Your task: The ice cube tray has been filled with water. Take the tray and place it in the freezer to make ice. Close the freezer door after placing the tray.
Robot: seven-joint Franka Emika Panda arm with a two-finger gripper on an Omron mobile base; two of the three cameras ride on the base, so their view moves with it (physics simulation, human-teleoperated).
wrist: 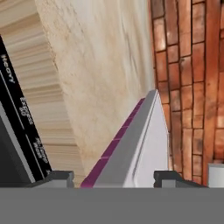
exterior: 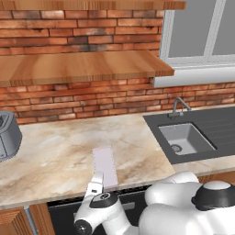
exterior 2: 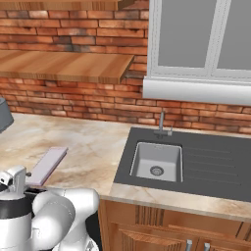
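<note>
The ice cube tray is a thin pale lavender-grey slab held up above the marble counter, with its near end at the front edge. It also shows in the right base view as the ice cube tray. My gripper holds that near end. In the hand view the ice cube tray runs away between the two tips of my gripper. The right tip is at the tray's side. The left tip is at its other side. The tray is in my gripper, raised off the counter. The freezer and its door are out of view.
A grey toaster stands at the counter's left end. A dark sink with a faucet is set in at the right. A wooden shelf hangs over the counter on the brick wall. A black appliance front lies below the counter edge.
</note>
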